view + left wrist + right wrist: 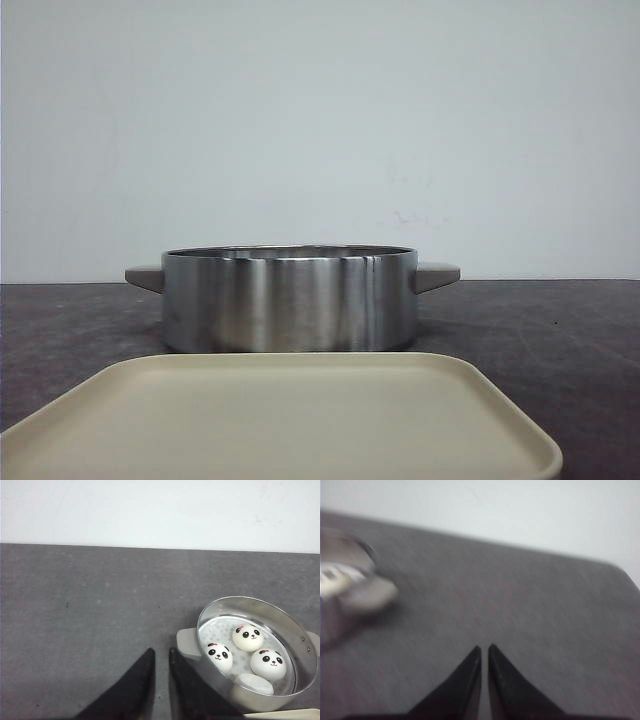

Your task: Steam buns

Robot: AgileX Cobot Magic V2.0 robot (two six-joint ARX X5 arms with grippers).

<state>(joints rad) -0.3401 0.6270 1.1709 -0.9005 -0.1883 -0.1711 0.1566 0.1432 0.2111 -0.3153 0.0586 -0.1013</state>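
Observation:
Several buns lie inside a steel steamer pot [290, 300], seen in the left wrist view. Three show panda faces [247, 637] [219, 656] [268, 664]; a fourth white bun [255, 683] lies with no face showing. The front view hides the buns behind the pot wall. My left gripper [161, 652] is shut and empty above the dark table, just beside the pot's grey handle [186, 642]. My right gripper [484, 647] is shut and empty over bare table, with the pot [350, 587] blurred far off to one side. Neither gripper shows in the front view.
An empty beige tray [280, 420] lies in front of the pot, nearest the robot; its edge also shows in the left wrist view [285, 714]. A white wall stands behind the dark grey table [560, 330].

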